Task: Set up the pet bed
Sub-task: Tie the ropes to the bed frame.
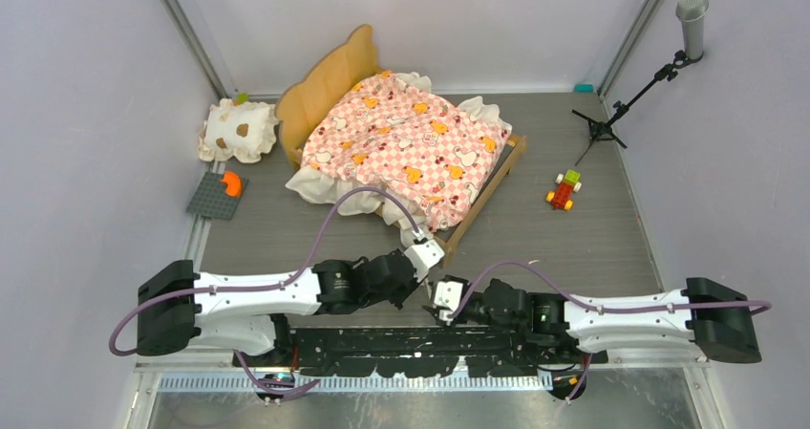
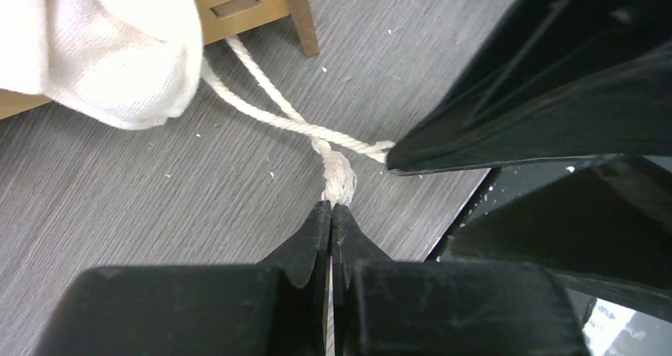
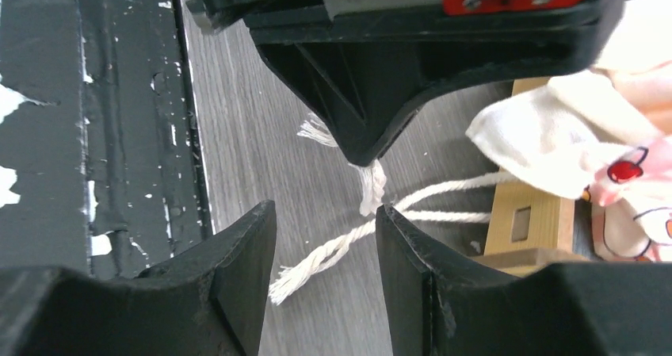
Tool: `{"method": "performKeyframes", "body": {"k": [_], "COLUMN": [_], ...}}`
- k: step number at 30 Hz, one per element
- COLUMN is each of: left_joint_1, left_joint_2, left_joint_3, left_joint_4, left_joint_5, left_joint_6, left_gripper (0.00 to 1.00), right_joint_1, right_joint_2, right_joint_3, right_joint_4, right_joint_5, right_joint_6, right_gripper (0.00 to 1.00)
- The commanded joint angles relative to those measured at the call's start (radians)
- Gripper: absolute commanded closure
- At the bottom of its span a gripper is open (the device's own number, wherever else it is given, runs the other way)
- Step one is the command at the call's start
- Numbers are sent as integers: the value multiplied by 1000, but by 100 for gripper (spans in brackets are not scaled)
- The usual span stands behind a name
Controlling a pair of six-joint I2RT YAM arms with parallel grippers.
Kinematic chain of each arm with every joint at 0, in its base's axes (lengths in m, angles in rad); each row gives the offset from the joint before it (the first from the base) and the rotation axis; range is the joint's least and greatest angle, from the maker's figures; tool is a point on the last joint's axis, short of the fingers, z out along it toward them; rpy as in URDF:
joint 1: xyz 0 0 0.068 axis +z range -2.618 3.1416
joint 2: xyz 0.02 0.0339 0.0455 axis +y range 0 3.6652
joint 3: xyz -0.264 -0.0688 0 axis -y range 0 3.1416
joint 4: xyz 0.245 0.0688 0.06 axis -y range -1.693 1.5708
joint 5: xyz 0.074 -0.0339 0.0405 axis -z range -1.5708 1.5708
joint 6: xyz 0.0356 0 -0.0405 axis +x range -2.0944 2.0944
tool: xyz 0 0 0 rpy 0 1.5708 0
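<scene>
A: What encloses the scene?
B: Pale lilac walls (image 1: 76,114) at left, right and top of the frame, softly and evenly lit.
A: And below?
B: A grey wood-grain tabletop (image 1: 573,247); metal posts (image 1: 186,32) slant up in both upper corners.

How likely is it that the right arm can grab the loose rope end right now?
Probably yes. The right gripper is open, and the loose rope end lies between its fingers with nothing over it. The left gripper, shut on the other rope end just beyond, crowds the spot, so room is tight.
</scene>
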Motion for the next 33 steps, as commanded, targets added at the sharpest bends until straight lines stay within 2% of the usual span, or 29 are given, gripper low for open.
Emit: {"method": "performKeyframes", "body": {"k": [1, 10, 20, 28, 33], "left_joint_1": [5, 15, 17, 17, 17], "left_joint_2": [-47, -75, -73, -76, -80], "left_joint_3": [12, 21, 32, 35, 34], "left_joint_4": [3, -27, -40, -32, -24], "left_joint_5": [69, 116, 139, 156, 168], "left_joint_6": [79, 126, 154, 151, 144], "left_gripper": [100, 100, 100, 100, 100], "right_joint_1": [-14, -94, -189, -201, -204], "right_joint_2": [64, 99, 130, 235, 289], "right_joint_3": [-40, -28, 19, 42, 29], "right_joint_4": [290, 309, 216, 285, 398], "right_joint_5": [-31, -101, -322, -323, -290], "right_joint_6": [-161, -198, -182, -202, -202], "right_gripper": [46, 48, 49, 52, 54]}}
